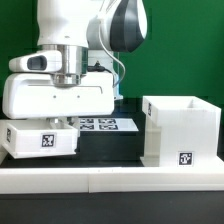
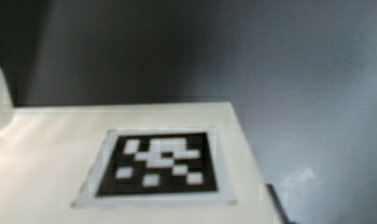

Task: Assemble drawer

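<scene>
Two white tagged parts sit on the black table. Nearest, at the exterior view's left, a low white box lies under the gripper; I cannot tell its finger spread. An open white box stands right, and the marker board lies behind.

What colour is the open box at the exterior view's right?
The box is white, best in the exterior view.

A white open-topped box stands upright near the bench's front edge, toward the exterior view's right, with a black-and-white tag on its front face. A lower white tagged piece lies near the front edge, toward the exterior view's left.
</scene>
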`<control>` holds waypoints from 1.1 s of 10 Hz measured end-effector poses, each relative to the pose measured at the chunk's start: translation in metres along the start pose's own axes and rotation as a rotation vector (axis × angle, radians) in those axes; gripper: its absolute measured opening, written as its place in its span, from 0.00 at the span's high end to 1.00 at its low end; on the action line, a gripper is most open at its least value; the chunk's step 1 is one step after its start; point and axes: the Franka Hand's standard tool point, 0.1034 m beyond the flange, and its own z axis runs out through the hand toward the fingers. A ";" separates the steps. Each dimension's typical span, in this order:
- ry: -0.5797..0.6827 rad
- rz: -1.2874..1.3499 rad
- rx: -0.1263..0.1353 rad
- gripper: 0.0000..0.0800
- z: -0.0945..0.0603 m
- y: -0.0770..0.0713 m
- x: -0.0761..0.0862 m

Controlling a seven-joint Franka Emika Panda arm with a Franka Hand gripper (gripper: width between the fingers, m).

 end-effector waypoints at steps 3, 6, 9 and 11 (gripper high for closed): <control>-0.004 -0.060 -0.002 0.95 0.001 0.000 -0.001; -0.013 -0.345 -0.007 0.95 0.000 -0.011 0.005; -0.047 -0.590 0.033 0.95 0.000 -0.026 0.013; -0.052 -0.668 0.032 0.95 0.001 -0.023 0.010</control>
